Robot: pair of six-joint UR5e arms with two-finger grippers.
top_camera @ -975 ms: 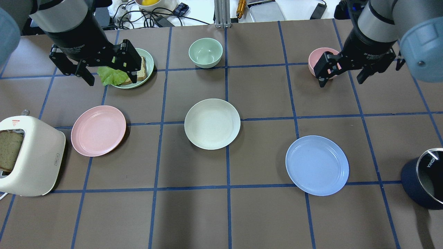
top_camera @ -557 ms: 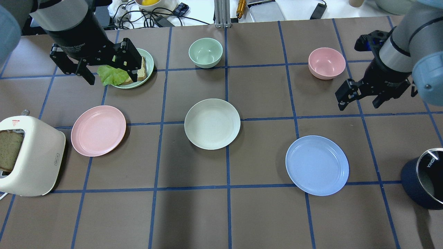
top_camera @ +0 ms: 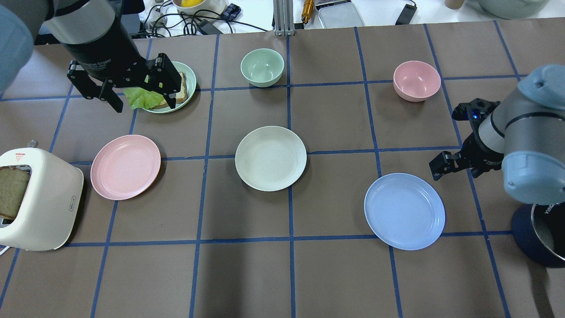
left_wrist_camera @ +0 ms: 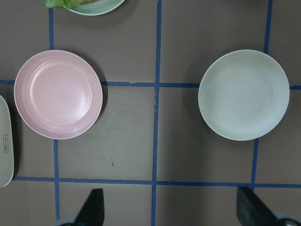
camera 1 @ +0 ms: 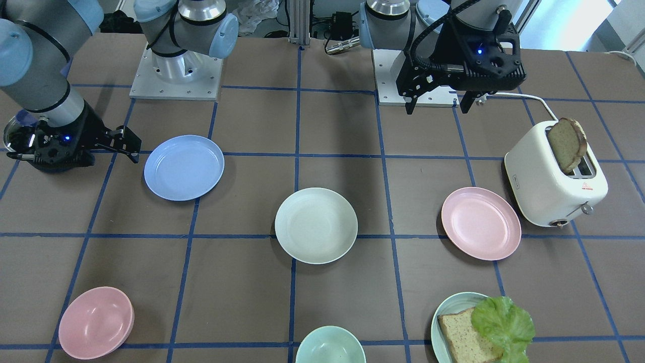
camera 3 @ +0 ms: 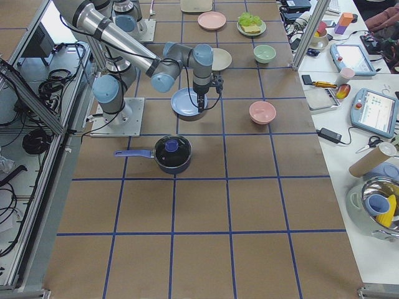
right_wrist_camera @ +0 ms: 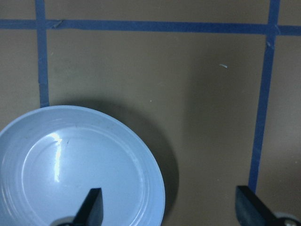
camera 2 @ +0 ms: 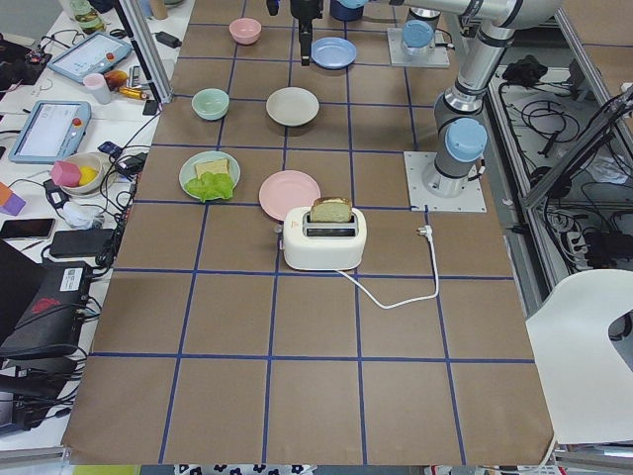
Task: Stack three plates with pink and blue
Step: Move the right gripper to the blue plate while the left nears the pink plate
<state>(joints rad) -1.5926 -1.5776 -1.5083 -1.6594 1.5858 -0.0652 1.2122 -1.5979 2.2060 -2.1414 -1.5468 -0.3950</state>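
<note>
Three plates lie apart on the brown table. The pink plate (top_camera: 126, 167) is at the left, the cream-white plate (top_camera: 270, 158) in the middle, the light blue plate (top_camera: 404, 211) at the right. My left gripper (top_camera: 143, 95) is open and empty, high over the far left; its wrist view shows the pink plate (left_wrist_camera: 58, 94) and the cream plate (left_wrist_camera: 243, 95) below. My right gripper (top_camera: 454, 170) is open and empty at the blue plate's far right rim. In the right wrist view one finger is over the blue plate (right_wrist_camera: 77, 169), the other over bare table.
A white toaster (top_camera: 37, 198) holding bread stands left of the pink plate. A green plate with bread and lettuce (top_camera: 170, 90), a green bowl (top_camera: 262, 67) and a pink bowl (top_camera: 416, 80) sit along the far side. A dark blue pot (top_camera: 540, 229) is at the right edge.
My right gripper has moved from beside the pink bowl toward the near side, to the blue plate's far right rim. The left gripper has barely moved. The plates have not moved.
</note>
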